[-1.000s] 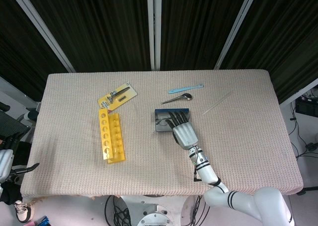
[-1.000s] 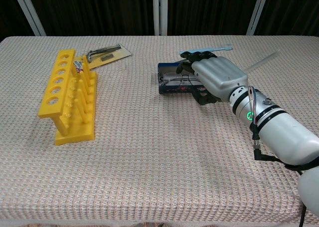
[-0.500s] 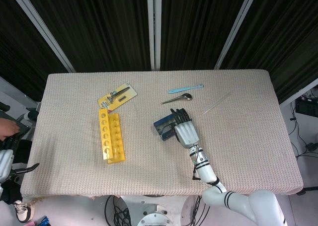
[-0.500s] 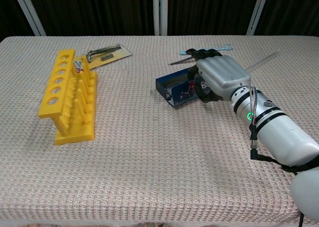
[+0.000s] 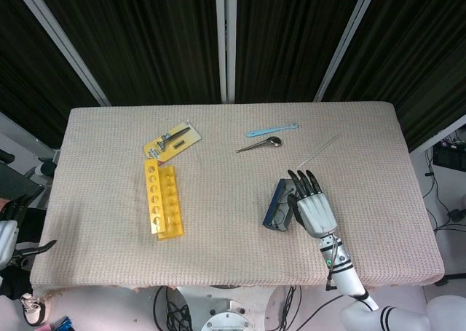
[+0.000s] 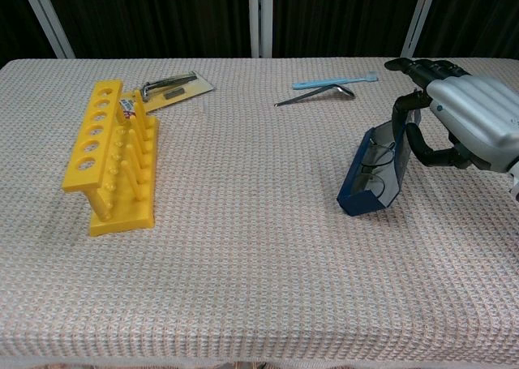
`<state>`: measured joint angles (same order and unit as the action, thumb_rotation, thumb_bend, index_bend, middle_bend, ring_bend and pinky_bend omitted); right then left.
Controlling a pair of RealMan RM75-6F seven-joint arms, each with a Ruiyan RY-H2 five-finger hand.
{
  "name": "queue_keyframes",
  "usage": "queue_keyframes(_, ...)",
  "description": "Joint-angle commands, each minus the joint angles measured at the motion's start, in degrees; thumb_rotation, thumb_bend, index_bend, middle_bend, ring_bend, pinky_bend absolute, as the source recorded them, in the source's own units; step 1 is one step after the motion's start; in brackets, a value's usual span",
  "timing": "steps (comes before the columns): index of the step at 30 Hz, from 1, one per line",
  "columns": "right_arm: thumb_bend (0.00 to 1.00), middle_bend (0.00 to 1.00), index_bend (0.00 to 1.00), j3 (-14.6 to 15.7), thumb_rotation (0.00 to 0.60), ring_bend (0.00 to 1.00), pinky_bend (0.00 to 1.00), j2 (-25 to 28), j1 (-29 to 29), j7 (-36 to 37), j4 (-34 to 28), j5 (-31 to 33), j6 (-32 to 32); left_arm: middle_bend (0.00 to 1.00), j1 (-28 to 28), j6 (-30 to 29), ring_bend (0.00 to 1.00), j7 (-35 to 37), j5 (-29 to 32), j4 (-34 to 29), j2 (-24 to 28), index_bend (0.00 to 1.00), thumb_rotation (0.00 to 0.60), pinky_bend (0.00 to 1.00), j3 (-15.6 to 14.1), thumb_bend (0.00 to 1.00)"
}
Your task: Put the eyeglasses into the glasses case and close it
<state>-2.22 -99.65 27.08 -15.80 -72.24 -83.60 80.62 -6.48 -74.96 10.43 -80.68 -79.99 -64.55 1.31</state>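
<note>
The dark blue glasses case (image 5: 276, 206) (image 6: 369, 179) is open at the right middle of the table, tipped up on one long edge. The eyeglasses (image 6: 379, 153) lie inside it, their thin frame showing against the lining. My right hand (image 5: 313, 207) (image 6: 470, 122) holds the case at its right side, thumb and index finger pinching it, the other fingers stretched out clear of it. At the lower left edge of the head view, beside the table, part of my left hand (image 5: 22, 247) shows, its fingers spread open.
A yellow peg rack (image 5: 162, 200) (image 6: 109, 154) stands at the left. Behind it lies a carded tool (image 5: 172, 139) (image 6: 172, 86). A spoon (image 5: 260, 145) (image 6: 315, 95), a light blue stick (image 5: 271, 130) and a clear rod (image 5: 319, 150) lie at the back.
My right hand has dragged the case from the table's middle to the right and nearer the front edge, turning it and tipping it up on its side.
</note>
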Motion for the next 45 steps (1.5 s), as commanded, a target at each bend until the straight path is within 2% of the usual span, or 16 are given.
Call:
queue_keyframes(1,0.59,0.05,1.0,-1.8,0.6,0.0,0.0,-2.0,1.6,-1.6,1.9,1.1,-4.2,0.04,-0.3,0.0,0.07,-0.4,-0.1,-0.3,-0.1,0.07,0.373,0.22,0.1,0.06)
queue_keyframes(7,0.6,0.05,1.0,-3.1,0.6,0.0,0.0,-6.0,3.5,-1.4,7.1,2.0,-8.3,0.04,-0.6,0.6,0.07,-0.8,0.5,-0.5,0.1,0.07,0.375,0.22,0.4,0.06)
queue_keyframes(18,0.59,0.05,1.0,-3.5,0.6,0.0,0.0,-8.7,3.8,0.2,11.9,1.1,-9.3,0.04,-0.5,1.0,0.07,0.1,1.0,0.5,0.0,0.07,0.375,0.22,0.4,0.06)
queue_keyframes(28,0.57,0.06,0.99,-3.3,0.6,0.0,0.0,-12.7,4.1,2.5,19.0,-0.6,-8.6,0.04,-0.1,0.6,0.07,0.8,0.9,0.8,0.2,0.07,0.378,0.22,0.4,0.06)
queue_keyframes(30,0.54,0.06,0.91,-3.3,0.6,0.0,0.0,-13.3,4.2,3.1,20.3,-0.9,-8.7,0.04,-0.1,0.5,0.07,0.8,0.9,0.8,0.4,0.07,0.377,0.22,0.4,0.06)
queue_keyframes(32,0.5,0.03,0.61,-3.3,0.6,0.0,0.0,-13.7,4.4,3.6,21.2,-0.9,-9.2,0.04,0.0,0.6,0.07,0.8,0.9,0.8,0.4,0.07,0.377,0.22,0.3,0.06)
queue_keyframes(34,0.46,0.0,0.14,-3.2,0.6,0.0,0.0,-13.9,4.7,4.4,21.8,-1.5,-9.1,0.04,0.0,0.6,0.07,0.8,0.9,0.8,0.5,0.07,0.376,0.22,0.3,0.06)
queue_keyframes(35,0.45,0.0,0.02,-3.2,0.6,0.0,0.0,-13.9,4.8,4.9,21.9,-1.8,-9.0,0.04,0.0,0.6,0.07,0.8,0.9,0.7,0.5,0.07,0.377,0.22,0.3,0.06)
queue_keyframes(45,0.33,0.0,0.0,-3.3,0.6,0.0,0.0,-13.4,5.2,6.7,22.2,-3.2,-8.2,0.04,-0.2,0.8,0.07,0.4,0.9,0.4,0.7,0.07,0.375,0.23,0.3,0.06)
